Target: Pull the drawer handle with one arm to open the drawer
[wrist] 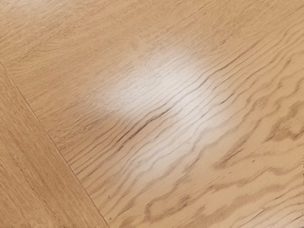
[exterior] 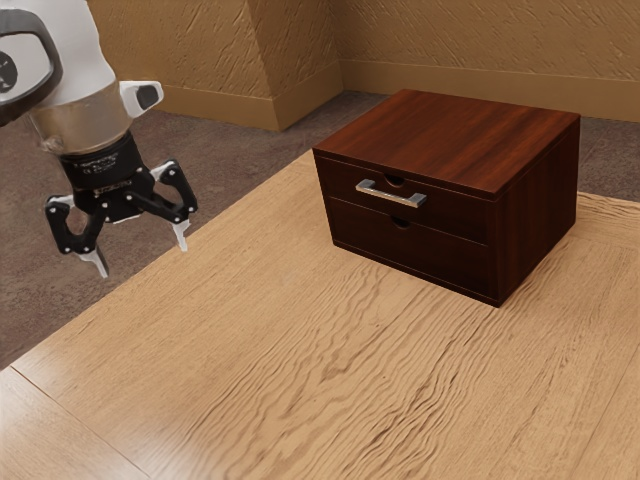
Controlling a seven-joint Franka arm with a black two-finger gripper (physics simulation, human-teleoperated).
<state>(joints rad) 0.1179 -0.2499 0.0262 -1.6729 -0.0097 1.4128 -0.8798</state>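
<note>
My hand (exterior: 143, 255) is spread open, holding nothing. The handle (exterior: 391, 193) lies level, well off toward the exterior view's right

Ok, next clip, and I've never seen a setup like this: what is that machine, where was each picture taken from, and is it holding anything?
These are simulator renders. The white and black machine is a robot arm ending in a black two-finger gripper. Its fingers are spread apart and hold nothing. It hangs at the exterior view's left, well apart from the cabinet.

The exterior view comes from a camera at the arm's side. The wrist view comes from a camera on the arm's hand, looking down at the wood grain of the table and a pale glare patch.

The dark wooden cabinet stands on the table and has two drawers, both shut. The upper drawer has a metal handle, which the arm is meant to pull.
</note>
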